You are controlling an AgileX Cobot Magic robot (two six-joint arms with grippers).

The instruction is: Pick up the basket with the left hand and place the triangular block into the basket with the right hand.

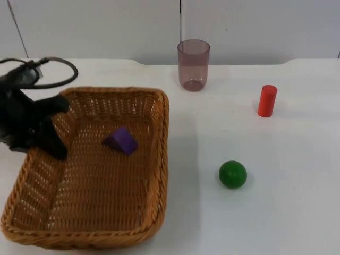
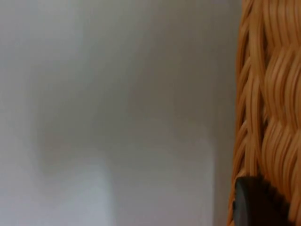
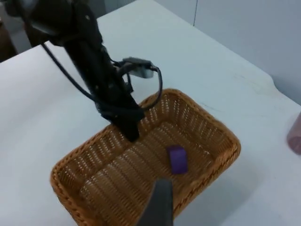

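A woven wicker basket (image 1: 162, 139) takes up the table's left half, and a shadow lies along its right side. A purple triangular block (image 1: 121, 141) lies on the basket's floor, toward the back. My left gripper (image 1: 51, 146) is shut on the basket's left rim, one finger reaching down inside the wall. The left wrist view has the wicker wall (image 2: 273, 94) right against a black fingertip (image 2: 254, 202). From the right wrist view I look down on the basket (image 3: 230, 141), the block (image 3: 178, 159) and the left gripper (image 3: 129, 128); my right gripper (image 3: 162, 205) hangs high above the basket's near side.
A translucent mauve cup (image 1: 193, 65) stands at the back centre by the wall. A red cylinder (image 1: 267, 101) stands upright at the right. A green ball (image 1: 232, 174) rests on the table right of the basket.
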